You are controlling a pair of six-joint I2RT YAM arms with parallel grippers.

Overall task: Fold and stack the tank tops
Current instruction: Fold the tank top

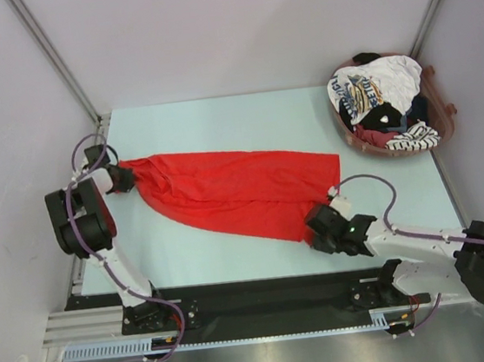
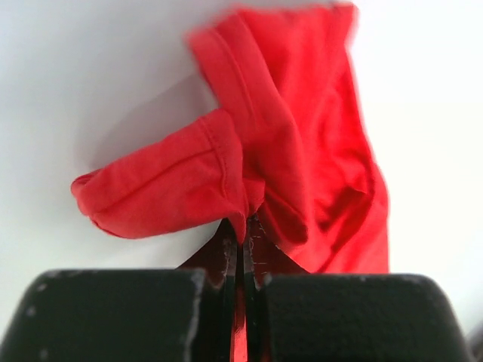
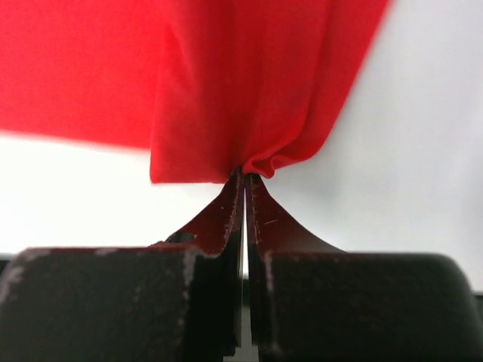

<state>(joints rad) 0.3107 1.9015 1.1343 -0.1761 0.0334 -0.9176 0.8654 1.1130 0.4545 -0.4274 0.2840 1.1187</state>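
Observation:
A bright red tank top (image 1: 234,190) lies stretched across the table between both arms. At its left end my left gripper (image 1: 125,177) is shut on the cloth; in the left wrist view the red fabric (image 2: 302,151) bunches at the pinched tips of the left gripper (image 2: 246,222) and a strap loops off to the left. My right gripper (image 1: 317,225) is shut on the near right corner; the right wrist view shows red cloth (image 3: 241,83) gathered at the tips of the right gripper (image 3: 246,177). More tank tops (image 1: 377,96), white printed, striped and dark, sit piled in a basket.
A brown basket (image 1: 446,118) stands at the back right corner of the pale table (image 1: 217,118). Grey walls and frame posts close in the left, back and right sides. A black rail (image 1: 264,296) runs along the near edge.

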